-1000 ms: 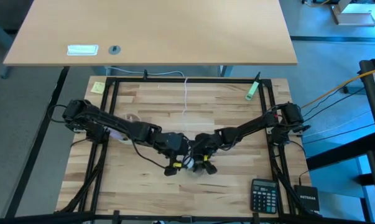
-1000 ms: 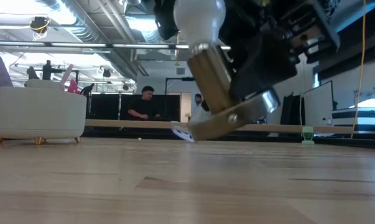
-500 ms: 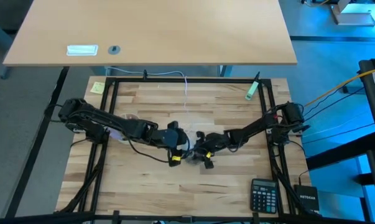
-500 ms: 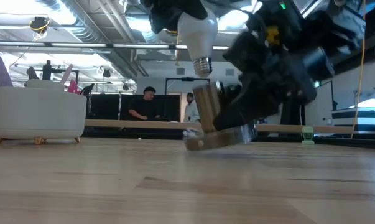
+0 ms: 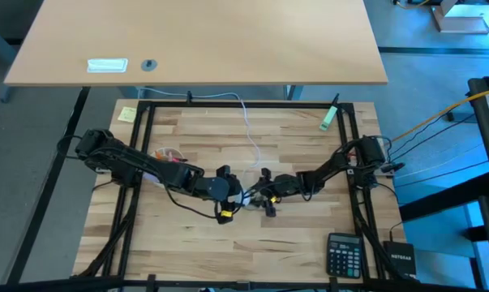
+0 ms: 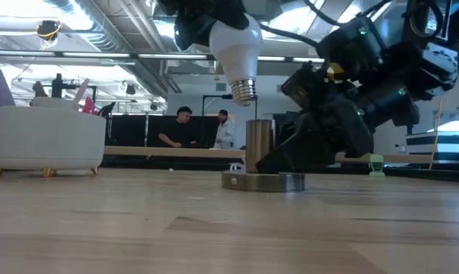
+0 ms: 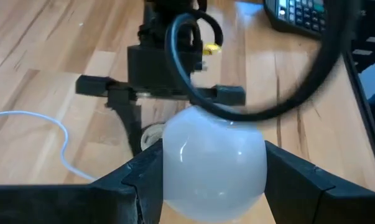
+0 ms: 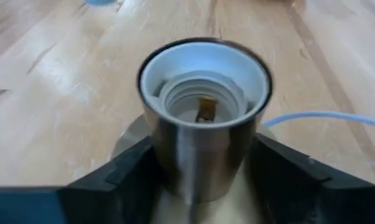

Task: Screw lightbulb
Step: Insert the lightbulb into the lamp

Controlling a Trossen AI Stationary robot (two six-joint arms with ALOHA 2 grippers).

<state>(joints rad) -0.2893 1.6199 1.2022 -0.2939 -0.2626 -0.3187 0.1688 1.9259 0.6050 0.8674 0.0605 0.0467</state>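
**Now: bulb held over the socket**

High view: both arms meet at mid-table. The left gripper [image 5: 230, 197] and right gripper [image 5: 262, 195] sit close together; the lightbulb and socket between them are too small to make out. One calculator [image 5: 345, 255] lies near the table's front right corner, well apart from the fingers, and one green marker [image 5: 328, 118] lies by the far right edge.

Low view: this shows what the top camera hides. The lightbulb [image 6: 234, 47] hangs base down just above the socket [image 6: 259, 156], apart from it, with a clear gap between thread and rim. The socket stands upright on its round base. The right arm's dark bulk blocks the socket's right side. Two people stand far behind the table.

Left wrist view: the two fingers [image 7: 143, 177] pinch the lightbulb [image 7: 213, 158] from both sides; its globe hides the socket below. A white cord [image 7: 35, 124] curls on the wood.

Right wrist view: the fingers [image 8: 134, 168] are opening on both sides of the socket, its open mouth showing one brass contact inside.
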